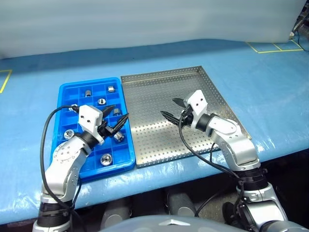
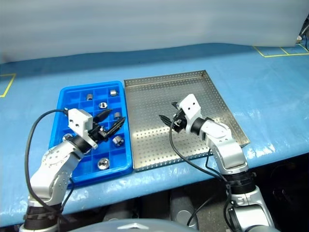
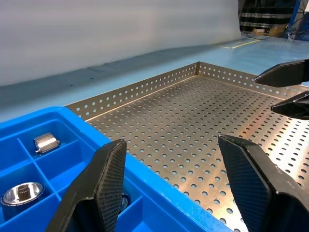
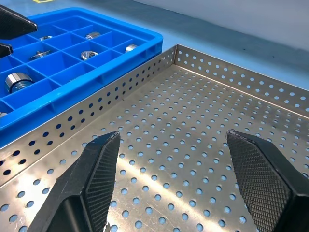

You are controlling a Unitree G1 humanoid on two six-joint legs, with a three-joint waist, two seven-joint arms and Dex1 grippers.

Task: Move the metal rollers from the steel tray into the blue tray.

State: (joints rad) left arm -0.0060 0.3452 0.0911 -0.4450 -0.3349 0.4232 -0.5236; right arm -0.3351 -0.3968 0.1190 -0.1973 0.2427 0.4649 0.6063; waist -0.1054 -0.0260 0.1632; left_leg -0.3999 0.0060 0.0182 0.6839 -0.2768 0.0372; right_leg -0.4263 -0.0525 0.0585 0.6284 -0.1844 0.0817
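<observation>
The blue tray [image 1: 91,82] lies on the left and holds several metal rollers, among them one at the far end [image 1: 111,89] and one at the near end [image 1: 106,159]. Right beside it sits the steel tray [image 1: 154,96], with bare perforated metal around my right gripper. My left gripper [image 1: 120,111] hovers open over the blue tray's right-hand compartments and points toward the steel tray. There is nothing between its fingers [image 3: 108,179]. My right gripper [image 1: 168,107] hangs open and empty above the middle of the steel tray, pointing toward the blue tray [image 4: 120,53].
Both trays rest on a table under a blue cover [image 1: 251,82]. Yellow tape marks [image 1: 275,47] sit at the far right corner. The table's front edge runs beneath both arms. A black cable loops off each wrist.
</observation>
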